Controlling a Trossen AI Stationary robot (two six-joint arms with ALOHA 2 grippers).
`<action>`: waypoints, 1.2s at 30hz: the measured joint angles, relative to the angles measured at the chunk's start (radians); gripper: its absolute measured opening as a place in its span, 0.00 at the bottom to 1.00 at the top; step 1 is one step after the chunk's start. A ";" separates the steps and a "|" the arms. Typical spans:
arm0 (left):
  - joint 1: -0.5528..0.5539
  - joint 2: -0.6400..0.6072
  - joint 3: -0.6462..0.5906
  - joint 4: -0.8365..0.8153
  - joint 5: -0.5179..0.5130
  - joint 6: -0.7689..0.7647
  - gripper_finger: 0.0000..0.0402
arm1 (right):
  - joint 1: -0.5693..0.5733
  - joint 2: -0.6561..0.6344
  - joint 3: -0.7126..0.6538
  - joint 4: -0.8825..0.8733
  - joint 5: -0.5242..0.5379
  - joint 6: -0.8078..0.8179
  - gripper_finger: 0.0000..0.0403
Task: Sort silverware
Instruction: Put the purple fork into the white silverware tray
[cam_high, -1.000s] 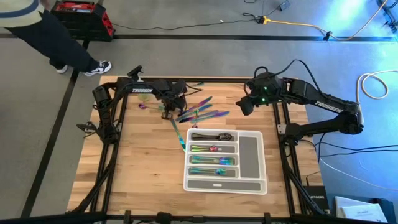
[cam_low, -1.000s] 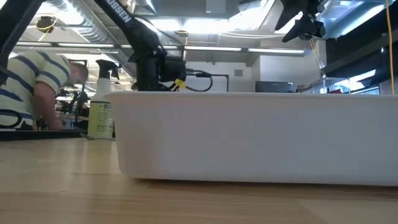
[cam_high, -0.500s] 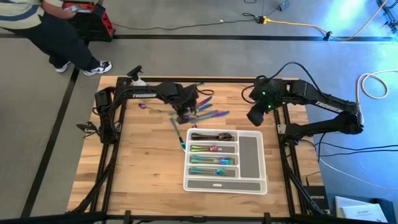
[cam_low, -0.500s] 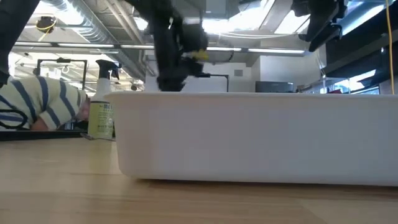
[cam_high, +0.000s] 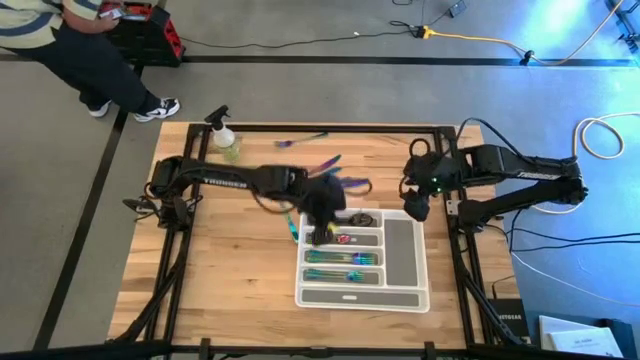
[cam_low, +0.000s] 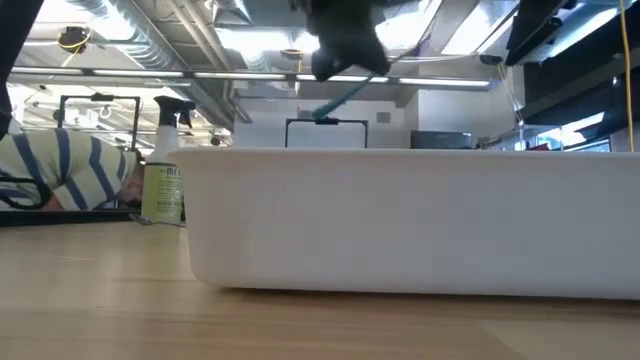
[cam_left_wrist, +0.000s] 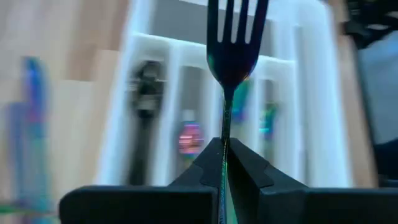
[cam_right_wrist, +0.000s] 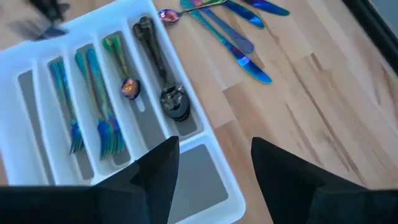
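An iridescent fork stands tines-out, its handle clamped in my left pincer above the tray. Black spoons, a rainbow spoon and forks lie lengthwise in the tray's slots. Loose rainbow pieces lie just beside the tray.

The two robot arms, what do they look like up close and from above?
Both arms are dark, jointed tubes with white lettering. The left pincer has black, wedge-shaped fingers; the right pincer has broad black ones. Green lights glow at the right arm's wrist, and black cables trail off it.
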 joint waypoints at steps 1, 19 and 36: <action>-0.019 0.001 -0.001 0.014 0.000 -0.014 0.00 | 0.017 0.000 0.000 -0.006 0.000 0.009 0.46; -0.122 0.091 -0.031 0.108 0.240 -0.199 0.00 | 0.112 0.002 0.000 0.009 0.027 0.155 0.46; -0.085 0.192 -0.030 0.205 0.484 -0.109 0.00 | 0.110 0.011 -0.002 0.028 0.057 0.149 0.46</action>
